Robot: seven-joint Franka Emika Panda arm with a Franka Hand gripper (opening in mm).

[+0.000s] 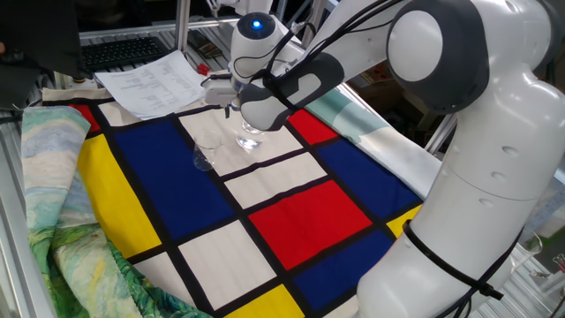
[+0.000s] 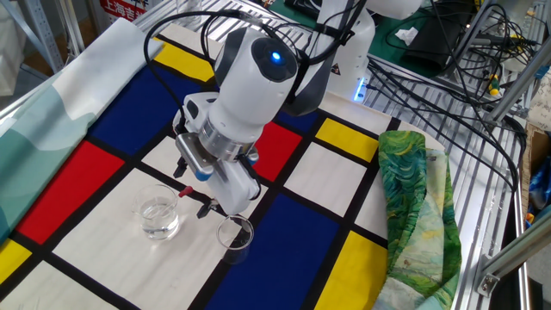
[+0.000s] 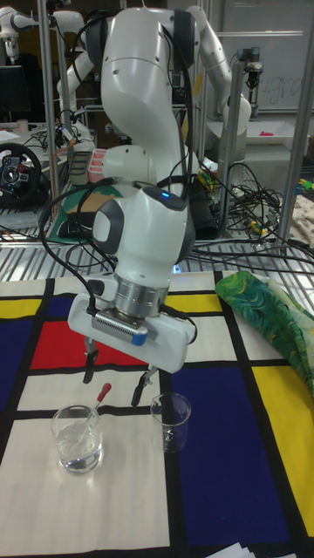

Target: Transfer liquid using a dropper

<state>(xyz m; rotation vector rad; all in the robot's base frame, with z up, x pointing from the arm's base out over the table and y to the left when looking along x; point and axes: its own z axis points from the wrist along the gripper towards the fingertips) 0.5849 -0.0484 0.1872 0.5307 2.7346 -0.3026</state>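
My gripper [image 3: 114,373] above two glasses on the colour-block cloth [image 3: 218,471].
My jaws stand apart, gripping nothing. The dropper [image 3: 91,417] leans inside the left glass [image 3: 77,439], which holds the liquid [image 3: 78,457]; the right glass [image 3: 170,421] stands beside it.

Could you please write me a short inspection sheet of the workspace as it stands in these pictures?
Surface: table under a colour-block cloth, flat.
Job's things: dropper leans in the left glass, red bulb up; that glass holds clear liquid. The right glass looks empty.
Clutter: printed papers; green patterned cloth at the table edge.
Grippers: gripper open above the glasses, holding nothing.
Cables: black cables on the wire shelf behind.
Surroundings: metal racks, a second robot arm behind.
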